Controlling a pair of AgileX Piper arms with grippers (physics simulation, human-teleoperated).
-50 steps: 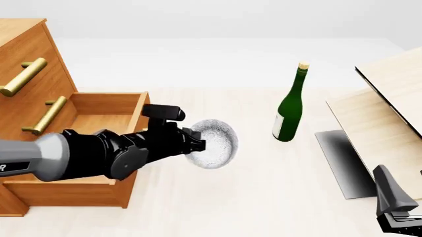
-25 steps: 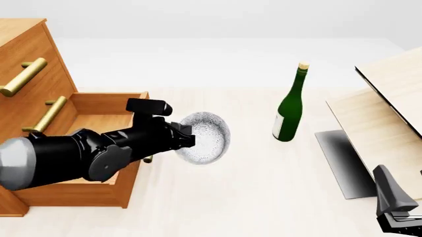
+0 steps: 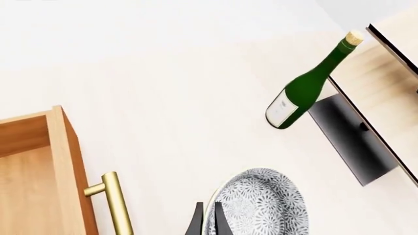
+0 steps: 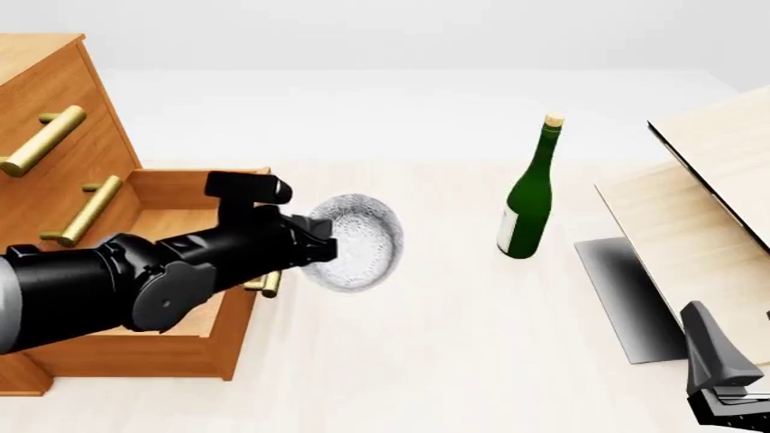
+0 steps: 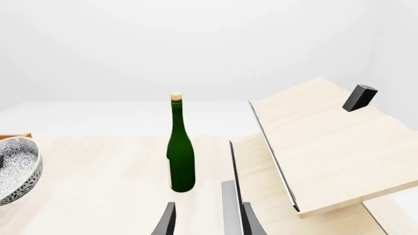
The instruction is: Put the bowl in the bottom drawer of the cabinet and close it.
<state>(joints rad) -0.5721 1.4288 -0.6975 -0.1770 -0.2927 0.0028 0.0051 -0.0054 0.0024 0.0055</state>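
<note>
Now carry the bowl (image 4: 352, 241), pinched at its rim by the left gripper (image 4: 310, 245) and tipped on edge just outside the open bottom drawer (image 4: 180, 215) of the cabinet (image 4: 54, 108); level it over the cavity before release. Right gripper (image 5: 207, 220) idle, slightly parted, empty. Beyond the bowl: green bottle (image 4: 529, 191), pale panel structure (image 4: 704, 171), light table (image 4: 457, 343), white backdrop.
</note>
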